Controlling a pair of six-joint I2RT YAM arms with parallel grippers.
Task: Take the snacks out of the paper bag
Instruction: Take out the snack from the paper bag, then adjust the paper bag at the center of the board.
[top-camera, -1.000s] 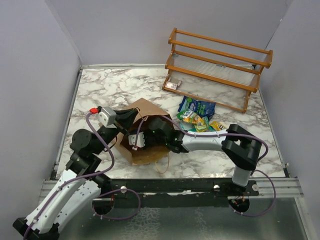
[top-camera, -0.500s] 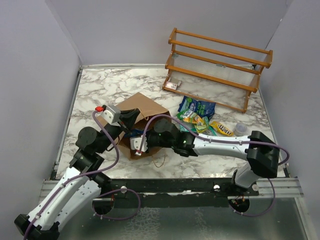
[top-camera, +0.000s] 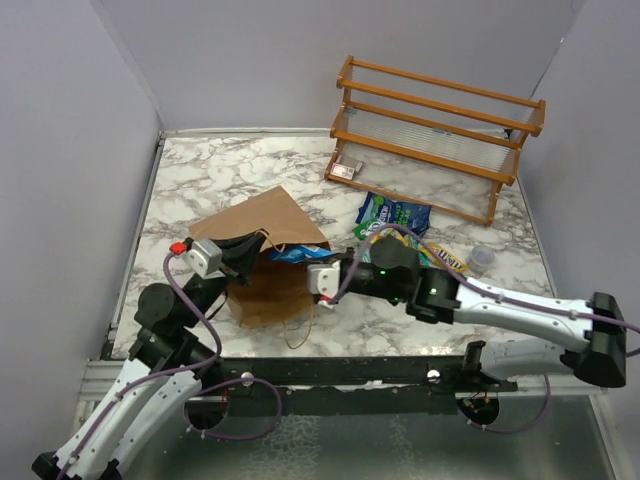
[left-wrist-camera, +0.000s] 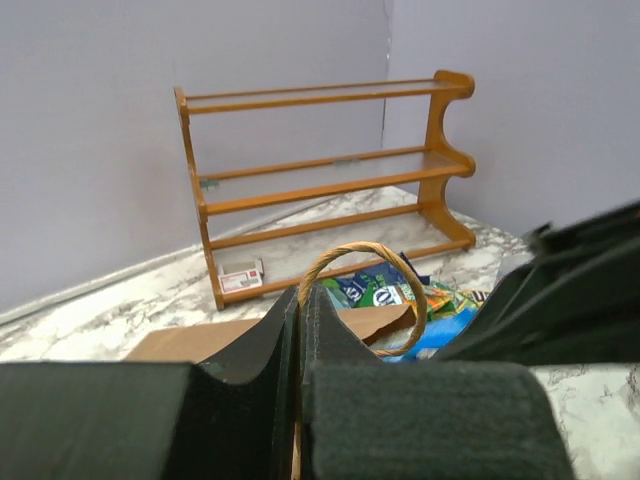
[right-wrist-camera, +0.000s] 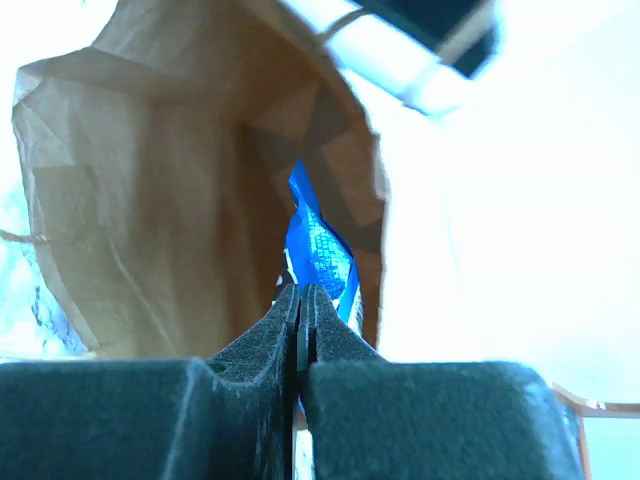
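Your left gripper (left-wrist-camera: 302, 295) has its jaws pressed together, and in the left wrist view the bag's twisted cord handle runs between them, so it is pinching the handle, which loops up from the fingertips. The bag lies on its side on the left half of the table (top-camera: 210, 175), creased, with its mouth facing right toward your other arm. Your right gripper (right-wrist-camera: 300, 290) reaches in from the right, its tips at that mouth and its jaws closed flat against each other. A blue packet (right-wrist-camera: 318, 250) stands just above the tips, and its lower end runs down into the line where they meet, so it looks pinched by that edge. From above, the blue packet is partly out of the bag, lying across the opening between the two grippers, with brown paper folded over its far side. The other snacks (top-camera: 395, 218), blue, green and yellow-orange, lie in a loose heap on the table to the right of the bag and apart from it, just in front of the rack (top-camera: 430, 150). A small pale box (top-camera: 345, 171) sits at the rack's left foot. A clear cup (top-camera: 482, 259) stands near the right end of the heap.
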